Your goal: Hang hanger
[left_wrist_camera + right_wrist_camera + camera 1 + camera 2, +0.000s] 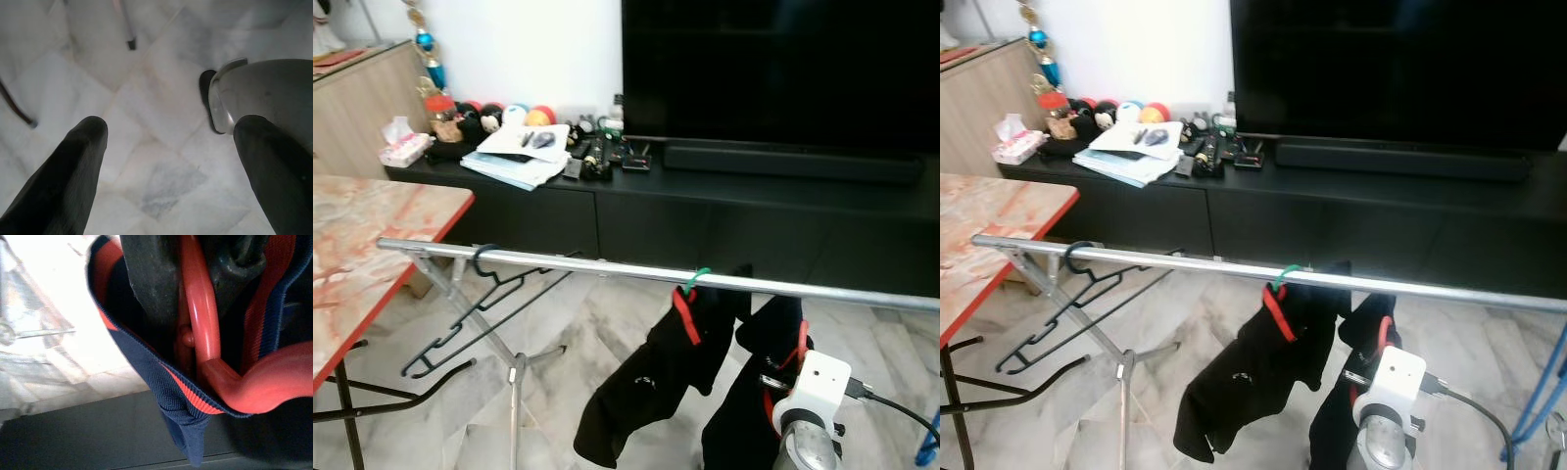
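Observation:
A silver rail (558,259) crosses the scene at waist height. An empty black hanger (480,304) hooks on its left part. Near the middle, a dark garment with a red collar (646,392) hangs from a green hook (695,282). To the right of it and just below the rail, my right gripper (195,269) is shut on a red hanger (800,343) that carries a second dark garment (744,411); the cloth hides the fingers in the eye views. My left gripper (171,127) is open over the marble floor.
A marble-topped table with a red edge (362,235) stands at the left. The rack's legs (514,372) spread below the rail. Behind it run a black TV console (754,196) with clutter and a large TV (783,69). A blue frame stands at the far right.

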Tool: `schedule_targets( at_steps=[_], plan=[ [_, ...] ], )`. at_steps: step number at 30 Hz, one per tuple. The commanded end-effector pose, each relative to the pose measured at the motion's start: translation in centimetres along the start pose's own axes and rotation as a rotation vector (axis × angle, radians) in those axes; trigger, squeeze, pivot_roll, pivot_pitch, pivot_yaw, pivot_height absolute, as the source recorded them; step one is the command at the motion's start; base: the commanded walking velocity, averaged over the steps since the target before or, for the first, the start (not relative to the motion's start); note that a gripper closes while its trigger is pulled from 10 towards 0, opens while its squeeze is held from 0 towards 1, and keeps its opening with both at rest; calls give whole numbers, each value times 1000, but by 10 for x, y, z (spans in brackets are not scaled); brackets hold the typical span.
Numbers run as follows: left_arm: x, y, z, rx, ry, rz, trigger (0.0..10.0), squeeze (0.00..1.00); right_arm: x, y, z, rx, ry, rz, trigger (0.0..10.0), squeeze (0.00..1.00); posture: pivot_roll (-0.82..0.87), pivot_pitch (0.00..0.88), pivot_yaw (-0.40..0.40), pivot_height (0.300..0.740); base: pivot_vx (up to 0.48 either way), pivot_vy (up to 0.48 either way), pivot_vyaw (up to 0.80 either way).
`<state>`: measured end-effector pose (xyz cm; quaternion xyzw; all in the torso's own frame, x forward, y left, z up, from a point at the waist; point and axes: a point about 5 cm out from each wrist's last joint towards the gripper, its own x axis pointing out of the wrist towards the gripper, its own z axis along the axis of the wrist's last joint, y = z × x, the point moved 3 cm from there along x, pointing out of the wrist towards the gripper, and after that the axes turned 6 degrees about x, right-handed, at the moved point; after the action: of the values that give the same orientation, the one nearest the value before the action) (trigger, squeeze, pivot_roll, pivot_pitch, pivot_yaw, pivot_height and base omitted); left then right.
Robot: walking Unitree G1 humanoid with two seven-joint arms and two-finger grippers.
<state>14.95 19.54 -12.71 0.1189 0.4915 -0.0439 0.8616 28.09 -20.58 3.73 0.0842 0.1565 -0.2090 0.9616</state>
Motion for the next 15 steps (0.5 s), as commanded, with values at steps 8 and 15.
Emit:
schedule_targets(
  at_steps=[8, 15],
  plan=[
    [-2, -1, -11, 3, 41, -1, 10000, 0, 0, 11, 5, 11, -24, 29, 10000, 0, 45, 34, 69, 740, 0, 324, 0],
    [-1, 0, -7, -2, 14, 1, 10000, 0, 2, 11, 6, 14, -26, 20, 10000, 0, 48, 42, 72, 740, 0, 47, 0]
  ],
)
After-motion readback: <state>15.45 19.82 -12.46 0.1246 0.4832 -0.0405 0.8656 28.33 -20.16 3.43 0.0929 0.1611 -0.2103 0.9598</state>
